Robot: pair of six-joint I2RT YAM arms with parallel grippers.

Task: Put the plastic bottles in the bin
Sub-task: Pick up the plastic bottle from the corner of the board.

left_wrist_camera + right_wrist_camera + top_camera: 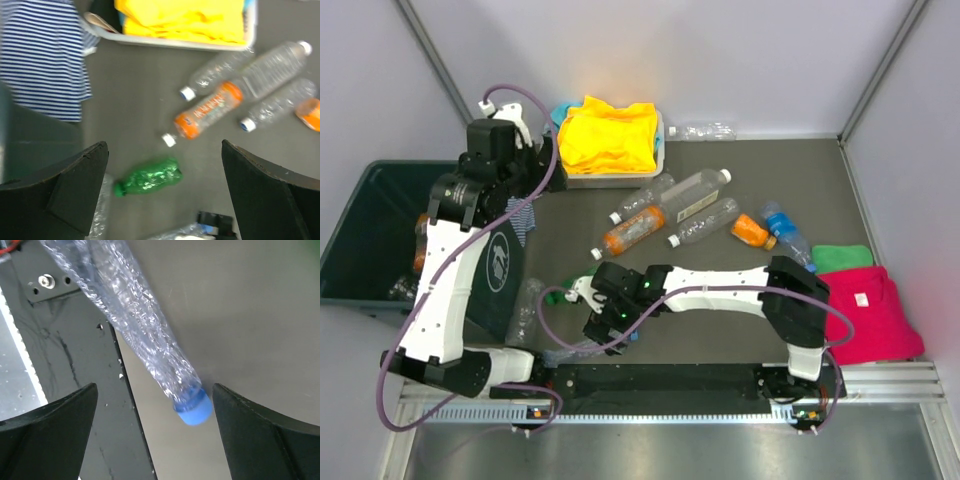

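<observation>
The dark green bin (365,205) stands at the left with an orange bottle (420,245) inside. Several bottles lie mid-table: an orange one (632,231), clear ones (695,192), a small orange one (752,231) and a blue-labelled one (788,235). A crushed green bottle (558,296) lies near the front and shows in the left wrist view (147,176). My left gripper (540,165) is open and empty, high above the table (165,150). My right gripper (605,322) is open, its fingers either side of the blue cap (192,411) of a crushed clear bottle (135,325).
A white tray (610,181) of yellow cloth (610,135) sits at the back. A striped cloth (525,218) hangs by the bin. Pink (865,310) and green (840,257) cloths lie at the right. A black mounting plate (660,380) runs along the front edge.
</observation>
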